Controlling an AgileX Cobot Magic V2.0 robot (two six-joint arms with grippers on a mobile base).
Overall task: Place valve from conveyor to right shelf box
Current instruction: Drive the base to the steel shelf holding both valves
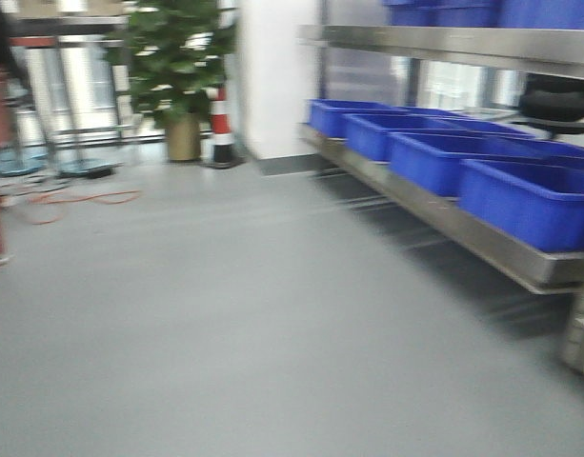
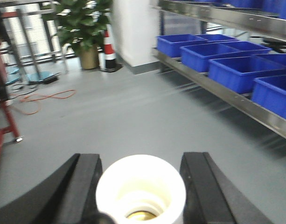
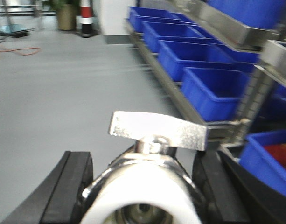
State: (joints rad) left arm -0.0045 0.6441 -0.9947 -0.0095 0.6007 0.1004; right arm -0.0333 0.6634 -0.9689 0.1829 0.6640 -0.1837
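Right pincer: clamped on valve. Left pincer: clamped on white-capped fitting. Blue boxes: more than 4 on lower shelf.

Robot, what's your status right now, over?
Right gripper shut on valve. Left gripper shut on white-capped part. Blue boxes on shelf ahead-right, no obstacle seen on floor.
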